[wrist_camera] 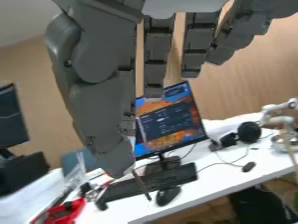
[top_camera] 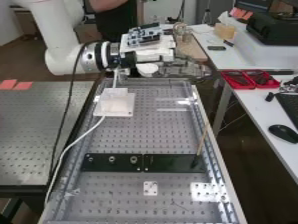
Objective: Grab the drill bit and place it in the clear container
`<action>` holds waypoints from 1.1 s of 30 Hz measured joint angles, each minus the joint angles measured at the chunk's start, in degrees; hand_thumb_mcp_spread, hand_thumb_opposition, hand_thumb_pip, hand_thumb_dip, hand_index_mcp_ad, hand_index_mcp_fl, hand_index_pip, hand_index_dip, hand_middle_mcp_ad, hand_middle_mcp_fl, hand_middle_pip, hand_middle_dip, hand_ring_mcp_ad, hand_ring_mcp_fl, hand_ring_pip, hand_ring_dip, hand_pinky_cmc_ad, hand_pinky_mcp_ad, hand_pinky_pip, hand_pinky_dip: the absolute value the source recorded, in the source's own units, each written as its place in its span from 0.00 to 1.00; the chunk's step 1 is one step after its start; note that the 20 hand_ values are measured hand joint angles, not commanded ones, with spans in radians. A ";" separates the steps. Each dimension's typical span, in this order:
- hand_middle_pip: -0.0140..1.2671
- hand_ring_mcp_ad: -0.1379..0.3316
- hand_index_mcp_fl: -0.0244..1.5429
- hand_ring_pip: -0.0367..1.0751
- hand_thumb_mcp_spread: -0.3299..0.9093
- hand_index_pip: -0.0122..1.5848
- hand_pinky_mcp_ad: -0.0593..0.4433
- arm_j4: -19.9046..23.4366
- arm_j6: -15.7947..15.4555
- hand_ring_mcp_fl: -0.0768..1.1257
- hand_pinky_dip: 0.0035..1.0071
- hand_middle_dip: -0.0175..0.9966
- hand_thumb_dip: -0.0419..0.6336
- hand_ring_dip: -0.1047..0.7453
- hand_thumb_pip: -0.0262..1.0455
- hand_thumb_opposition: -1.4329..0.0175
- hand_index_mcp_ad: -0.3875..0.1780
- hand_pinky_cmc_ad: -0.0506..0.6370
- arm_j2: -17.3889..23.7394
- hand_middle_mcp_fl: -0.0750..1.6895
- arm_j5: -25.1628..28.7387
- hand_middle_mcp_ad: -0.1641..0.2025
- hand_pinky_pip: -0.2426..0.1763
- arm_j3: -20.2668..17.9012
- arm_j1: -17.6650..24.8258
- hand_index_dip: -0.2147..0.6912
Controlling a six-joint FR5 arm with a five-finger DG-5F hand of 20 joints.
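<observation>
Apparently being past the grab and into the carrying step: pinching a thin brown shaft, most likely the drill bit (wrist_camera: 142, 186), between thumb and fingertip of the hand (wrist_camera: 100, 107), while leaving the other fingers fairly straight. Sticking out at a slant beyond the thumb tip. Hovering above the far end of the metal worktop (top_camera: 133, 135). Now probably needing to bring the bit over the clear container, lower it, then loosen the pinch; not being able to tell the container's exact place.

Below, showing dull grey metal dotted with round holes. Lying across it, 2 smooth, dark, rectangular plates (top_camera: 173, 163). Leaning near the right end, a slender wood-coloured stick (top_camera: 202, 141). Further up, resting flat, a matt white squarish block (top_camera: 116, 105). Off to the side, glowing in red plastic, 2 shallow trays (top_camera: 249, 87).
</observation>
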 joint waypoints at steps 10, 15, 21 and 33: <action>0.11 0.52 0.65 0.12 0.85 0.48 0.32 -1.58 2.48 0.25 0.15 0.27 0.41 0.14 0.42 0.31 0.45 0.55 -2.95 0.29 -2.10 0.41 0.44 2.25 3.82 0.65; 0.11 0.52 0.65 0.12 0.85 0.49 0.32 -3.61 3.16 0.25 0.15 0.27 0.41 0.14 0.42 0.31 0.45 0.55 -6.12 0.29 -3.42 0.41 0.43 4.27 5.28 0.66; 0.11 0.53 0.65 0.12 0.85 0.49 0.32 -6.23 4.03 0.25 0.15 0.27 0.41 0.14 0.42 0.31 0.45 0.55 -9.53 0.29 -5.42 0.41 0.43 6.20 6.37 0.66; 0.11 0.53 0.65 0.12 0.85 0.48 0.32 -9.85 5.59 0.25 0.15 0.27 0.41 0.16 0.42 0.31 0.45 0.55 -14.29 0.29 -5.30 0.41 0.43 8.46 7.09 0.66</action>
